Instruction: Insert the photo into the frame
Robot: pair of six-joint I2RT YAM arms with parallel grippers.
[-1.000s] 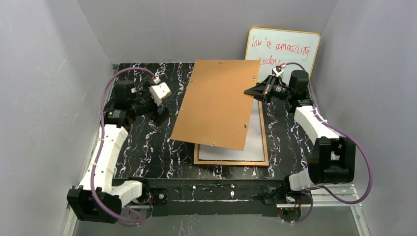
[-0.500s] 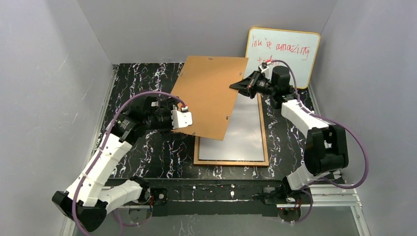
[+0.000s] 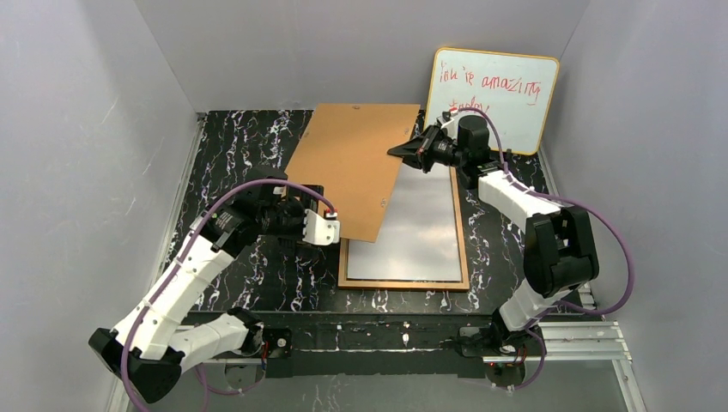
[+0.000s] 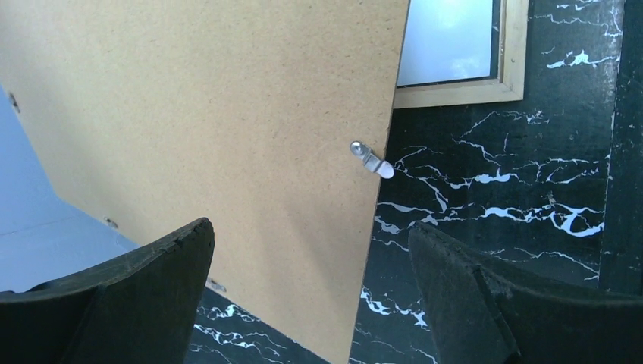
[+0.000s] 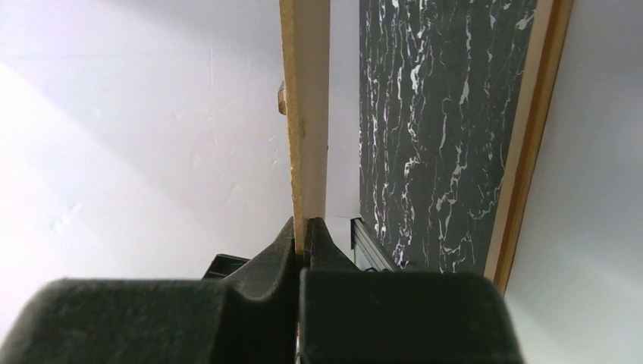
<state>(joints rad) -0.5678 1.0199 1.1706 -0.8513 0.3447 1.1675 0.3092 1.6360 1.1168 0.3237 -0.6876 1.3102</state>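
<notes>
Near centre, the frame (image 3: 403, 281) lies flat on the counter (image 3: 240, 137). The left pincer (image 4: 308, 235) gapes wide at the near corner of the tilted backing board (image 3: 352, 167); contact unclear. Farther back, the right pincer (image 3: 399, 152) is clamped tight on the board's right edge. A whiteboard (image 3: 494, 94) stands behind.

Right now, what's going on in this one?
The right pincer is shut on the edge of the brown backing board and holds it raised and tilted, mostly off to the left of the frame. The frame lies flat on the marbled table, and its opening shows only a pale sheen. The left pincer stands open at the board's near edge, gripping nothing.
</notes>
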